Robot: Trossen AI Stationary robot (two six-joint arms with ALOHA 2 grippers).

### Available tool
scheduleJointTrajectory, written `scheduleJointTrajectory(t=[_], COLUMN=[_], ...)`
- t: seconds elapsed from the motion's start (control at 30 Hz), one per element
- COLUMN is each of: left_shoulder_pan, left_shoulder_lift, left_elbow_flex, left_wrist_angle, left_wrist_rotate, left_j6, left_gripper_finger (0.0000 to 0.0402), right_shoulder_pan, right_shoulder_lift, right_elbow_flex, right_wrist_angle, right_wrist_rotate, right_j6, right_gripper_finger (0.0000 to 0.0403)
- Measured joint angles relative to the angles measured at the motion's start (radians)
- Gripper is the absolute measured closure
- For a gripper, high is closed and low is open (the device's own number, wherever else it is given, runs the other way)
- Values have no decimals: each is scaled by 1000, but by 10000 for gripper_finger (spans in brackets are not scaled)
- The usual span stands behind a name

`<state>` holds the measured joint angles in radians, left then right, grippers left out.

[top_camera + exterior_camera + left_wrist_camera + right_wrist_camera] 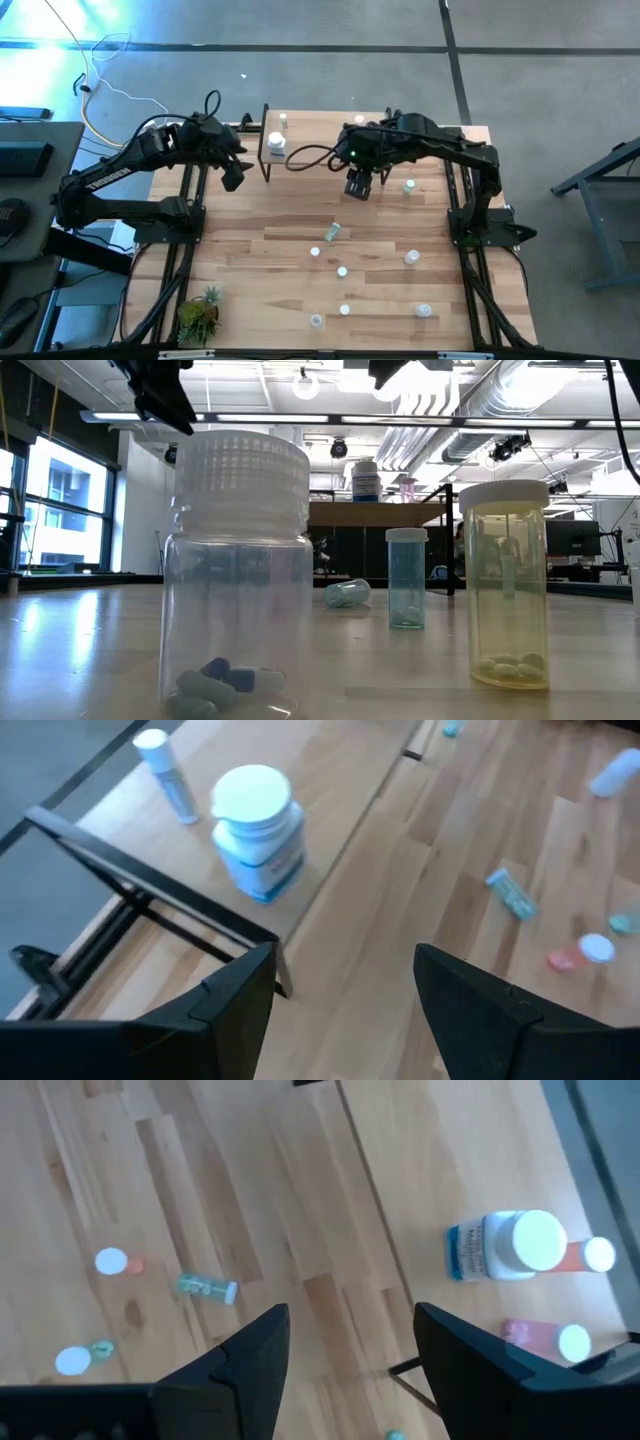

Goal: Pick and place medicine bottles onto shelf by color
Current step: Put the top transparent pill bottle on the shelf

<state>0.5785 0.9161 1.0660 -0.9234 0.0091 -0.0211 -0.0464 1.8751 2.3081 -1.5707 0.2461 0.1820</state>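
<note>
High view first: your right gripper [360,186] hangs over the middle of the table with its fingers apart and nothing between them, and your left gripper [232,176] waits just off the shelf [300,128] end, its fingers also spread and empty. The shelf already carries a blue-labelled white bottle [276,144] and a thin vial [283,121]. The bottles yet to be sorted lie scattered on the table [250,270] nearer you than either gripper. The closest is a green vial [332,232] lying on its side, just ahead of the right gripper on the side away from the shelf; the right wrist view shows it [206,1288] flat, its white cap at one end. Its long axis runs slantwise to the planks, so I judge you'd want the right arm for it, with the wrist turned so the fingers close across the barrel rather than along it. The left gripper is farther off.
</note>
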Motion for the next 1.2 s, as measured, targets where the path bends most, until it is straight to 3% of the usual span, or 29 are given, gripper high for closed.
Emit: scheduleJointTrajectory(t=[0.17,0.3,0.77,1.2], left_shoulder_pan=[0,0,0,0], left_shoulder_lift=[0,0,0,0], left_elbow_flex=[0,0,0,0], left_wrist_angle=[0,-1,-1,-1], left_wrist_rotate=[25,25,25,25], left_j6=[18,48,51,-6], left_gripper_finger=[172,172,172,172], right_shoulder_pan=[33,44,43,43], right_shoulder_lift=[0,-34,-388,-685], right_elbow_flex=[-3,-136,-712,-1076], right_wrist_angle=[1,2,263,301], right_wrist_rotate=[74,82,5,-172], right_j6=[22,51,240,431], right_gripper_finger=[197,197,197,196])
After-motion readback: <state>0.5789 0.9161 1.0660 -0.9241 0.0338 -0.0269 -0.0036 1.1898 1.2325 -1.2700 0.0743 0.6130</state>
